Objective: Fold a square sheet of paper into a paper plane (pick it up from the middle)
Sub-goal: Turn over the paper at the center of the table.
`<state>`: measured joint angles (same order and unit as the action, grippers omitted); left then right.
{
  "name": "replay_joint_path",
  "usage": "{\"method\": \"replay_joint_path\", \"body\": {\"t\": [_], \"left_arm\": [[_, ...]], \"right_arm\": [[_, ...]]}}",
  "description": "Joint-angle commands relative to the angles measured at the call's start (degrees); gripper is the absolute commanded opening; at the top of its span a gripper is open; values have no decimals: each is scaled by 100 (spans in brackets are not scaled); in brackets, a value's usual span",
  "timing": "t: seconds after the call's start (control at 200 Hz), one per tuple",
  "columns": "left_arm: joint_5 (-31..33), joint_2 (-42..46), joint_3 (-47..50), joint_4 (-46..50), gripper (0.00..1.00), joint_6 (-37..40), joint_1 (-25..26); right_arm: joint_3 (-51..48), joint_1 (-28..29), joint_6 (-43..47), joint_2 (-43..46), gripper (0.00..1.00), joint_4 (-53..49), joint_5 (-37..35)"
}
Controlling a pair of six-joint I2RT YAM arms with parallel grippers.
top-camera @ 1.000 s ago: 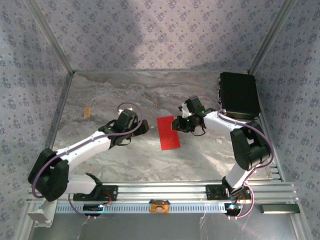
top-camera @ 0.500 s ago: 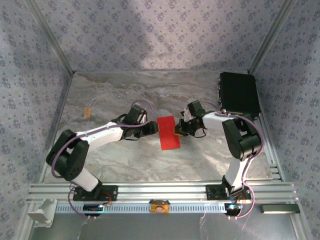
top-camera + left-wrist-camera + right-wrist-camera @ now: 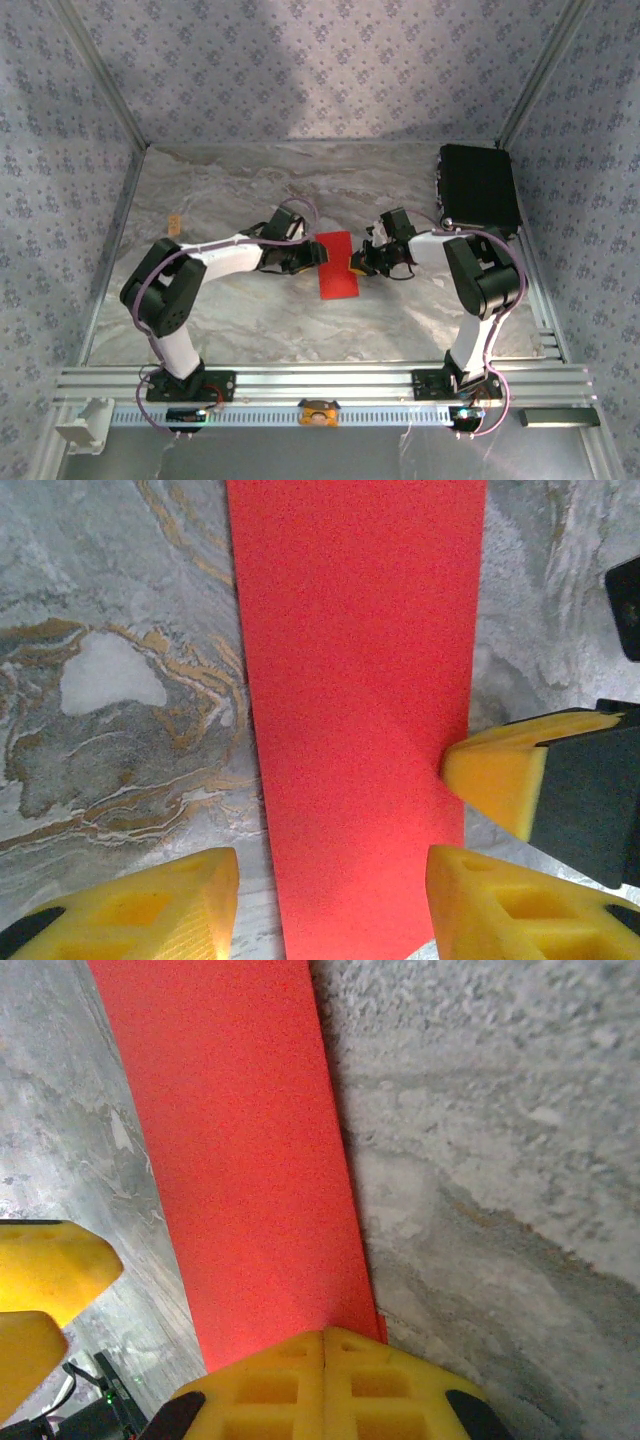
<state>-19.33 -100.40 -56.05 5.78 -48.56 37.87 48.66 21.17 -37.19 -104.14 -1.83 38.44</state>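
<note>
The marbled table (image 3: 250, 330) carries everything, and the red paper (image 3: 337, 264) lies flat near its middle. It shows as a long narrow strip, not a square, so I judge it is already folded once. A black box (image 3: 478, 190) sits well beyond the paper's right side, too far off to hinder anything. The left arm (image 3: 215, 258) reaches in from the paper's left and the right arm (image 3: 470, 262) from its right, so each works one long edge without crossing the other. The left claw (image 3: 316, 254) stands open at the paper's far left edge. In the left wrist view its yellow fingers (image 3: 150, 915) straddle the width of the strip, probably so that they can close or press across it; I cannot tell whether they touch it. The right claw (image 3: 356, 265) is closed, its two pads (image 3: 325, 1380) pressed together with the tip right at the paper's right long edge. That looks like pinning the strip so it cannot slide, though I cannot tell whether any paper is caught between the pads. Bare table lies beyond the paper's near and far ends, with the wider room on its far side for swinging a flap over. A small tan scrap (image 3: 174, 224) lies well to the paper's left.
</note>
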Motion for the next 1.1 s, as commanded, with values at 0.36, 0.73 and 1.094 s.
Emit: {"method": "replay_joint_path", "body": {"t": [0.36, 0.73, 1.094], "left_arm": [[-351, -549, -354, -87, 44, -218, -22], [-463, -545, -147, -396, 41, -314, -16], [-445, -438, -46, -577, 39, -427, -30]], "right_arm": [[-268, 1, -126, -169, 4, -503, -564], [-270, 1, -121, -170, 4, -529, -609], [-270, 3, -125, -129, 5, -565, -636]]}}
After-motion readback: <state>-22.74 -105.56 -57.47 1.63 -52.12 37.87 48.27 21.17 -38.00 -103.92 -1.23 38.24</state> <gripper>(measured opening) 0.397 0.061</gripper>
